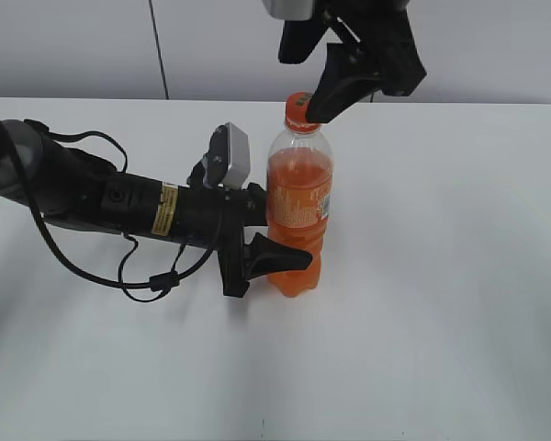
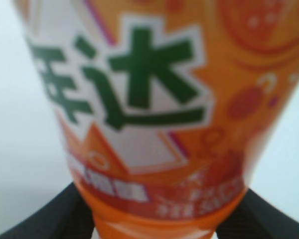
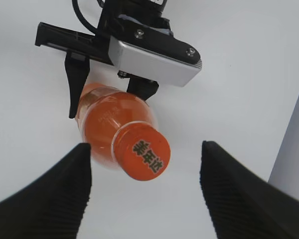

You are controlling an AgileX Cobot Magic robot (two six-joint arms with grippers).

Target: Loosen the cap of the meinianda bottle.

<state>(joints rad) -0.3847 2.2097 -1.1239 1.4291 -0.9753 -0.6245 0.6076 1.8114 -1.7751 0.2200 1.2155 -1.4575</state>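
Observation:
The meinianda bottle [image 1: 298, 197] stands upright on the white table, full of orange drink, with an orange label. Its orange cap [image 1: 300, 108] is on the neck. My left gripper [image 1: 285, 255] comes in from the left and is shut on the bottle's waisted lower body. In the left wrist view the label [image 2: 149, 99] fills the frame, with the black fingers [image 2: 154, 219] on either side. My right gripper [image 1: 349, 87] hangs open just above the cap, slightly right of it. In the right wrist view the cap [image 3: 141, 152], with dark characters on top, lies between the wide-open fingers [image 3: 144, 147], nearer the left one.
The white table [image 1: 441, 322] stretches all round the bottle, with a grey wall behind. The left arm and its looping black cable [image 1: 147, 276] lie across the table's left half. The left arm's silver wrist camera [image 3: 154, 55] sits close beside the bottle.

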